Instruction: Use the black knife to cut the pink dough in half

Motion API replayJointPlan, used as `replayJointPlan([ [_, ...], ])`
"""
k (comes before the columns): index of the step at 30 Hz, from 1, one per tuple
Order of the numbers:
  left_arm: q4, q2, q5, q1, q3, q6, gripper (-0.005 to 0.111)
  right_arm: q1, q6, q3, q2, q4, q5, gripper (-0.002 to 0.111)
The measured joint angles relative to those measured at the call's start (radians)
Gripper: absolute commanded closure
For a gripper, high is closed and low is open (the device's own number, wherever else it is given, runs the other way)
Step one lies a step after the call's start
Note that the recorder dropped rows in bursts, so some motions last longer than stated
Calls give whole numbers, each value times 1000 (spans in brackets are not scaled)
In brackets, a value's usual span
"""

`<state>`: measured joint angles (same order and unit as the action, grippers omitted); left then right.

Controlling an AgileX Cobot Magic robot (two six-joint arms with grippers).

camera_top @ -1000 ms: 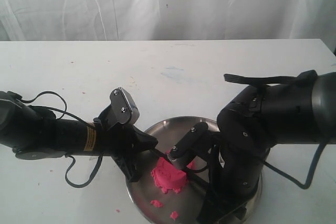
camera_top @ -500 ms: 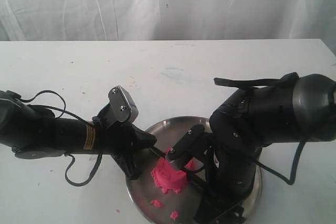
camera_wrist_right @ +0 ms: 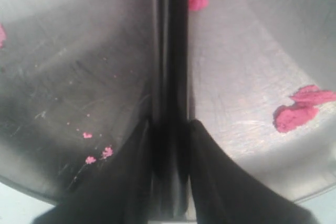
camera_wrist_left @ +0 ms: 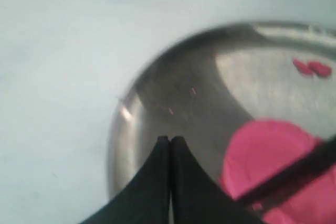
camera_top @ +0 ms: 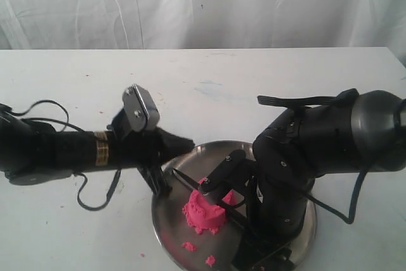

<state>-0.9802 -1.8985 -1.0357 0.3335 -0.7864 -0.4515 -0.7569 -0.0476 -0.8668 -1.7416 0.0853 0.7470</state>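
While the right gripper (camera_wrist_right: 169,129) clamps its fingers on the handle of the black knife (camera_top: 209,198), the blade lies across the pink dough (camera_top: 205,212), which sits as one mound in the steel plate (camera_top: 304,233) on the white counter (camera_top: 254,80). In the exterior view the knife tip projects beyond the mound toward the plate's left rim. In the left wrist view the left gripper (camera_wrist_left: 170,139) has its fingers pressed together on nothing and hangs over the plate's rim, near the dough but apart from it. Loose pink crumbs (camera_top: 198,253) lie on the plate floor near the mound. Whether the blade has bitten into the dough or merely rests on top cannot be told.

Risks, as judged from this arrangement: the dough looks crumbly, so downward pressure may break it apart rather than part it cleanly. An off-centre blade would give unequal pieces. Nothing steadies the plate, so it may slide under the stroke.
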Motion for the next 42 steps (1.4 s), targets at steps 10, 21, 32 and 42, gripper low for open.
replayJointPlan([
  [10,73,282,-42,-185,0,-43,107,0,0,0,0,0,0,108],
  [21,74,453,10,-287,0,-172,107,0,18,0,0,2,0,108],
  [32,60,460,44,-287,0,-175,107,0,74,-10,-7,41,25,108],
  [42,52,460,45,-287,0,-175,107,0,136,-10,-7,103,39,108],
])
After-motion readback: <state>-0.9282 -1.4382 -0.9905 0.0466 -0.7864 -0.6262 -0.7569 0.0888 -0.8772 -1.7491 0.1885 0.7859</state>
